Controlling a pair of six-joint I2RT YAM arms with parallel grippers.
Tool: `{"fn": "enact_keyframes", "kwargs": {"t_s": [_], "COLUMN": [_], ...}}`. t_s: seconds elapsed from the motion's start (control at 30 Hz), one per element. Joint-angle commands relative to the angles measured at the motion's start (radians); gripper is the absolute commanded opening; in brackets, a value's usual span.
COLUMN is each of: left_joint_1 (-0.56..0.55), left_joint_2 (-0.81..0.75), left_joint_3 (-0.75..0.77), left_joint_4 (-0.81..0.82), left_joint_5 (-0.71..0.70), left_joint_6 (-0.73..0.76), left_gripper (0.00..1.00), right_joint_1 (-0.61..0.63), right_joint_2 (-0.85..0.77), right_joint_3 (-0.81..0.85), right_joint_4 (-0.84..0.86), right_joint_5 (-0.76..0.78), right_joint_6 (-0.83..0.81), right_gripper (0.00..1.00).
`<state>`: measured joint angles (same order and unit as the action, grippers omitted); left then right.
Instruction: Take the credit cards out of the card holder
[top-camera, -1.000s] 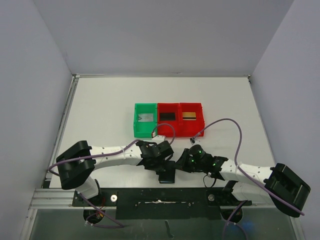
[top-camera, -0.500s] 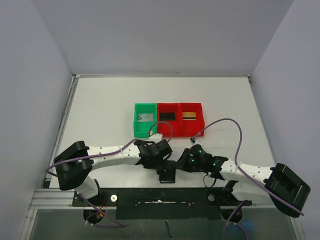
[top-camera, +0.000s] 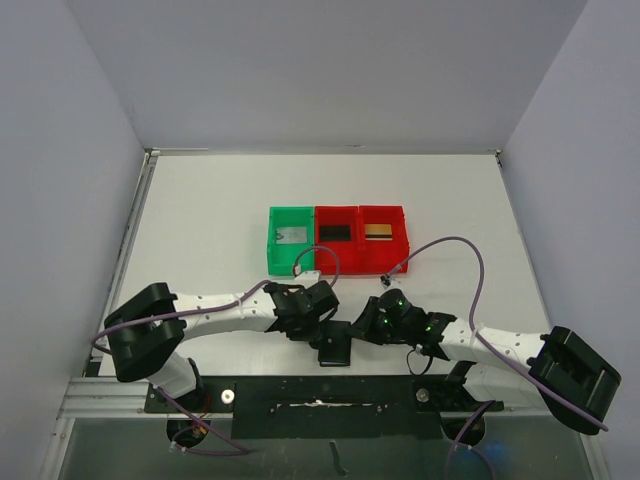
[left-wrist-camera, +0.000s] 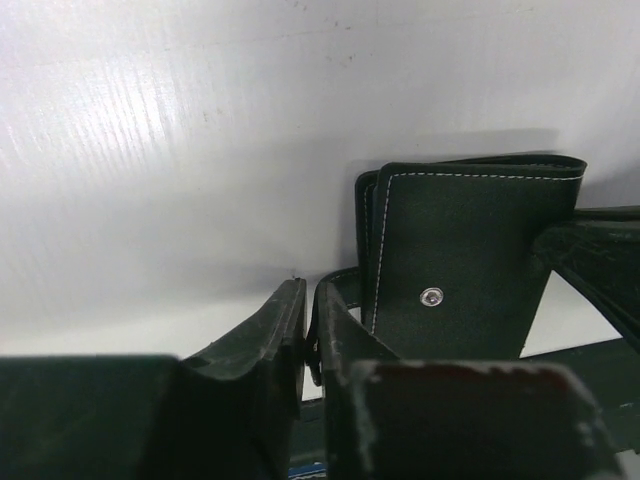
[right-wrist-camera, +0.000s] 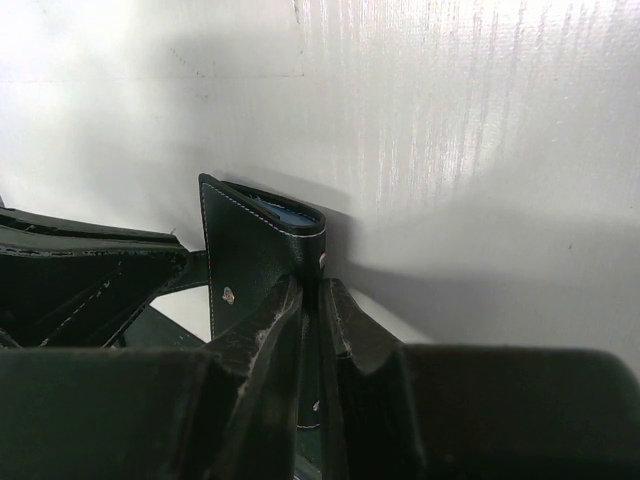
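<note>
There is one worktop (top-camera: 200, 220) and one black card holder (top-camera: 335, 348). There are three bins: one green bin (top-camera: 271, 245) and two red ones, the middle red bin (top-camera: 340, 260) and the right red bin (top-camera: 388, 258). There are three credit cards: one pale grey card (top-camera: 290, 236), one black card (top-camera: 334, 233) and one gold card (top-camera: 378, 232). There are two arms, the left arm (top-camera: 220, 305) and the right arm (top-camera: 495, 345). Each has two fingers, the left arm's fingers (left-wrist-camera: 262, 345) and the right arm's fingers (right-wrist-camera: 262, 335). There are two purple cables, the left cable (top-camera: 329, 252) and the right cable (top-camera: 470, 250).

Left arm (top-camera: 230, 305) pulled slightly left; card holder (top-camera: 333, 349) stayed in place.
</note>
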<state>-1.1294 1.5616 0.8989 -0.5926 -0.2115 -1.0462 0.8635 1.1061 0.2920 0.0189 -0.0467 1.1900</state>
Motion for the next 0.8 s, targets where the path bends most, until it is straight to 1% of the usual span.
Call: {"fn": "enact_keyframes", "kwargs": {"t_s": [0.0, 0.03, 0.17, 0.3, 0.33, 0.47, 0.53, 0.67, 0.77], "left_joint_1": [0.002, 0.002, 0.002, 0.007, 0.01, 0.024, 0.03, 0.037, 0.04], "left_joint_2": [-0.052, -0.055, -0.094, -0.151, -0.166, -0.23, -0.255, -0.285, -0.298], "left_joint_3": [0.001, 0.001, 0.004, 0.006, 0.005, -0.008, -0.016, -0.02, -0.016], "left_joint_4": [0.051, 0.05, 0.06, 0.06, 0.063, 0.087, 0.101, 0.119, 0.129], "left_joint_5": [0.008, 0.006, -0.008, -0.042, -0.048, -0.054, -0.052, -0.045, -0.037], "left_joint_6": [-0.014, -0.013, -0.011, -0.005, -0.003, 0.0, 0.0, 0.001, 0.004], "left_gripper": [0.03, 0.0, 0.0, 0.0, 0.0, 0.0, 0.0, 0.0, 0.0], "right_joint_1": [-0.005, -0.006, -0.017, -0.069, -0.088, -0.15, -0.162, -0.164, -0.165], "right_joint_2": [0.005, 0.004, 0.001, 0.004, 0.001, -0.036, -0.062, -0.133, -0.212], "right_joint_3": [0.004, 0.005, 0.015, 0.047, 0.059, 0.104, 0.128, 0.154, 0.146], "right_joint_4": [-0.01, -0.01, -0.017, -0.067, -0.089, -0.173, -0.213, -0.273, -0.297], "right_joint_5": [0.024, 0.024, 0.02, -0.006, -0.013, -0.024, -0.015, 0.013, 0.056], "right_joint_6": [-0.011, -0.013, -0.029, -0.076, -0.099, -0.158, -0.174, -0.176, -0.139], "right_gripper": [0.05, 0.05, 0.08, 0.15, 0.19, 0.41, 0.48, 0.68, 0.81]}}
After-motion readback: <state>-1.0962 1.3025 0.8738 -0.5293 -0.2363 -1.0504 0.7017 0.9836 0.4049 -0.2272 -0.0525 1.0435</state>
